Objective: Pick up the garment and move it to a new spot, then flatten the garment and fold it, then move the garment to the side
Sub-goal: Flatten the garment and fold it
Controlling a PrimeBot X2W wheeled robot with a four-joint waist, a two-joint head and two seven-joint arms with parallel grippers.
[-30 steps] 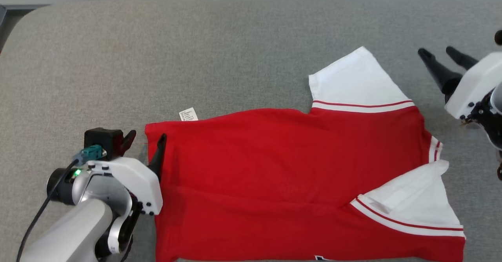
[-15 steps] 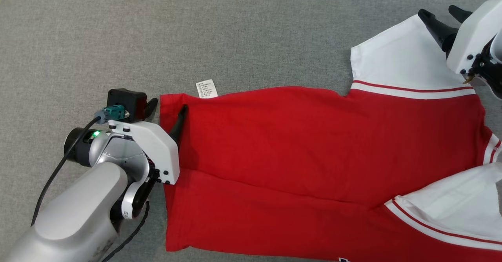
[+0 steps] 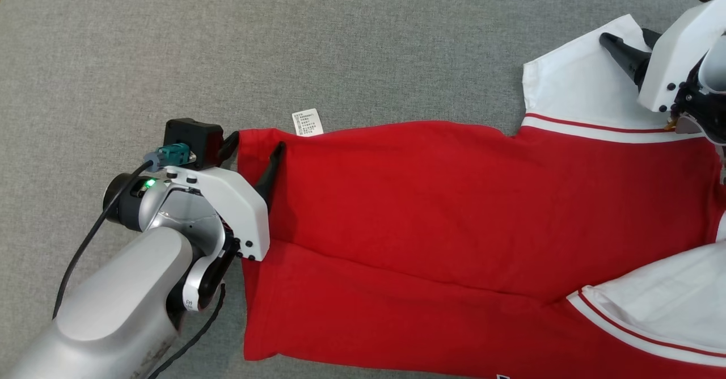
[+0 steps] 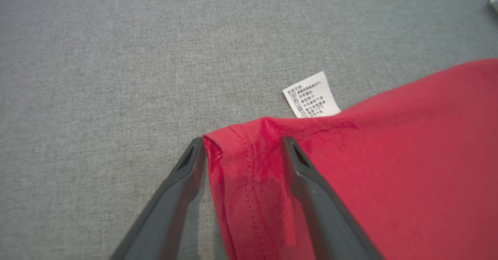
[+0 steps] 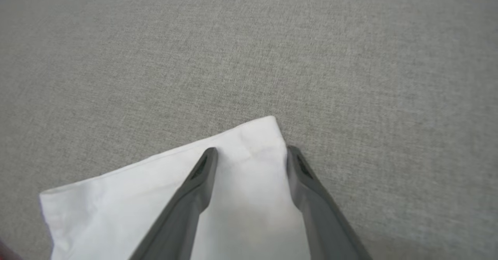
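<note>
left end effector (image 3: 256, 142) fingers spread wide, lower left, right end effector (image 3: 625, 35) fingers spread, upper right

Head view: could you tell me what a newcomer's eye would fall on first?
The bright red garment, spread across the grey surface, catches the eye first. The left end effector stands open astride its left hem corner, near a white label; the right end effector stands open over a white sleeve corner, upper right.

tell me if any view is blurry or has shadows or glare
head view: sharp, even light, soft shadow beside the left fingers on the red garment; left wrist view: care label fairly sharp; right wrist view: white sleeve washed out, table weave soft at the edges
</note>
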